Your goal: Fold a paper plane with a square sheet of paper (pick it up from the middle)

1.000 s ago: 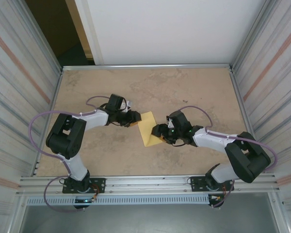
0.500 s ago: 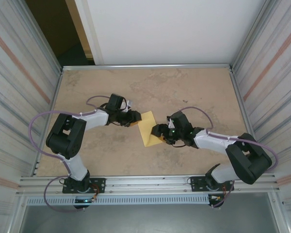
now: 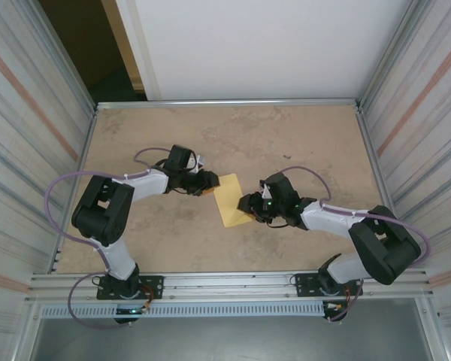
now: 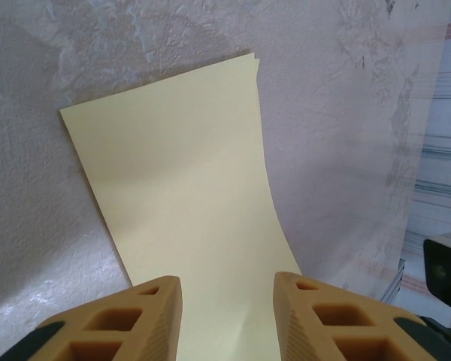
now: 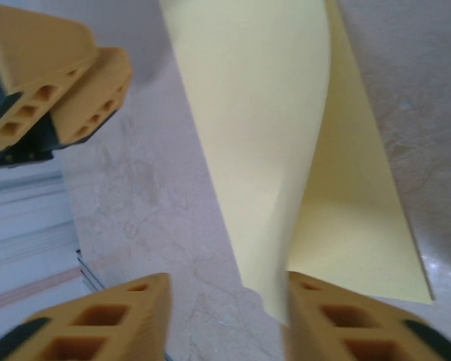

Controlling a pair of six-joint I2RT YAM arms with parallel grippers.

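Sheet of paper lies mid-surface, between both tools. Left tool sits at its far-left edge, right tool at its near-right edge. Upper flap curls above the lower layer on the right tool's side.

Overhead camera looks down; close wrist cameras share the sheet

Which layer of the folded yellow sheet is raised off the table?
The upper layer, curling up at the right gripper; the lower layer lies flat on the table.
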